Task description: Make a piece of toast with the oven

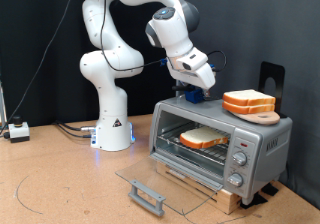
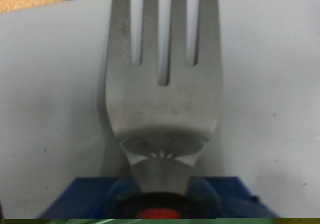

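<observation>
Boxy silver-grey oven (image 1: 222, 142) w/ glass door (image 1: 160, 180) dropped flat open onto the wooden tabletop (image 1: 60, 184), grey bar handle (image 1: 146, 196) at the door's front edge. Piece of toast (image 1: 203, 138), flat, pale face w/ tan crust, lies on the wire rack inside the oven. Stack of matching slices (image 1: 249, 103) sits on the oven roof, on a round wooden board. Gripper (image 1: 193, 94) sits just above the oven roof; fingers wide open near a blue-based, matte metal, 4-tined fork (image 2: 165, 79), seen close in wrist view. Two round knobs (image 1: 241, 156) on the oven's front panel.
</observation>
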Robot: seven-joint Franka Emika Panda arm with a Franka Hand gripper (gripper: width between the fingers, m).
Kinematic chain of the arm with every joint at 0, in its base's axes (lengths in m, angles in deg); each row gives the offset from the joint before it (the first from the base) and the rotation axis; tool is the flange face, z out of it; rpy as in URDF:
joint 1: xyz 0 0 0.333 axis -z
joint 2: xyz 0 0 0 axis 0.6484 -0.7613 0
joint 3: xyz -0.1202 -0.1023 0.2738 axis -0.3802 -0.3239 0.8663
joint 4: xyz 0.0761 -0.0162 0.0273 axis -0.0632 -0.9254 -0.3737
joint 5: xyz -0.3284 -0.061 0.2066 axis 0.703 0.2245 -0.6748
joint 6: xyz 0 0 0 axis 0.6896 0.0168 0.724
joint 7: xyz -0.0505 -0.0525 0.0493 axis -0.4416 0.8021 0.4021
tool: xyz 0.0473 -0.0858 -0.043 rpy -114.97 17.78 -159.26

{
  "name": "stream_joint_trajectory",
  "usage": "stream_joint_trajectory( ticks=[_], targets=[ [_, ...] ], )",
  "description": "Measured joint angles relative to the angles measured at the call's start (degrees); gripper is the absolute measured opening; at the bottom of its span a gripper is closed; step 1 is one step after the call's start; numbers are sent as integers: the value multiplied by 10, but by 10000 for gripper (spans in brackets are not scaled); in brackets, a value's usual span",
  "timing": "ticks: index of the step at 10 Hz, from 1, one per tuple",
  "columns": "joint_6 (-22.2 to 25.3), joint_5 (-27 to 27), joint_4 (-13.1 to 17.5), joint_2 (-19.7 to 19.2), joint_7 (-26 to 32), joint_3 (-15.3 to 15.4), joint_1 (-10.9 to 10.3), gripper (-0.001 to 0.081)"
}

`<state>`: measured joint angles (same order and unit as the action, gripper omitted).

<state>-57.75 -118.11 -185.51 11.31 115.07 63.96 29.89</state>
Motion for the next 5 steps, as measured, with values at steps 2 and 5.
stream_joint_trajectory(
  ticks=[2, 5],
  targets=[
    [14, -7, 6, 11, 21, -23, 0, 807],
    [47, -3, 11, 42, 40, -60, 3, 809]
  ],
)
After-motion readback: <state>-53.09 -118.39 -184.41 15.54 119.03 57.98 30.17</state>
